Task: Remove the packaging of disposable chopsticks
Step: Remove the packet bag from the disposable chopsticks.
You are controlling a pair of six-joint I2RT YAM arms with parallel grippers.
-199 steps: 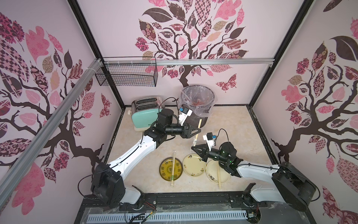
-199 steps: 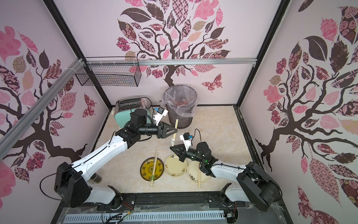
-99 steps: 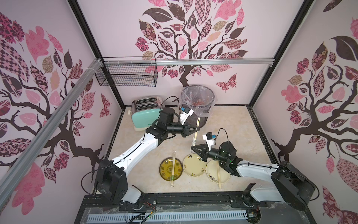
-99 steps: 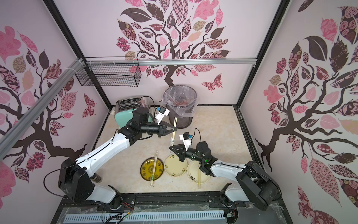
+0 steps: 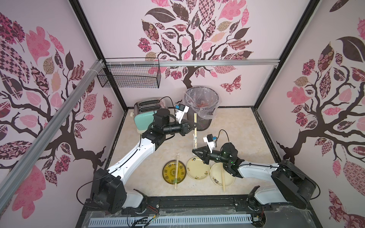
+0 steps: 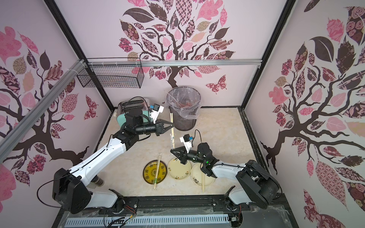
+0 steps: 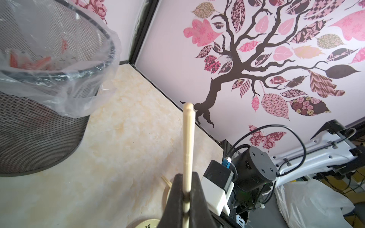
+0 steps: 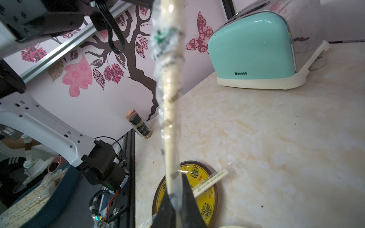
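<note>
One pair of disposable chopsticks (image 5: pixel 195 120) stands upright in the air in front of the bin, seen in both top views (image 6: pixel 171 118). My left gripper (image 5: pixel 194 127) is shut on its bare upper part; the left wrist view shows the sticks (image 7: pixel 188 142) pinched between the black fingers. The clear packaging (image 5: pixel 195 140) is bunched around the lower half, with green and black print (image 8: pixel 167 59). My right gripper (image 5: pixel 194 151) is shut on the sleeve's lower end (image 8: pixel 175 189). Another pair in its sleeve (image 5: pixel 176 171) lies across the yellow plate (image 5: pixel 167 173). A bare pair (image 5: pixel 223 177) lies on the right-hand pale plate (image 5: pixel 230 180).
A mesh bin (image 5: pixel 201 106) with a clear liner stands at the back, holding scraps. A mint toaster (image 5: pixel 146 110) sits back left. A pale plate (image 5: pixel 198 167) lies between the other two. A small bottle (image 8: pixel 140 126) stands by the left wall.
My left gripper has closed onto the bare upper part of the chopsticks. The right gripper has kept its hold on the sleeve and barely moved.
</note>
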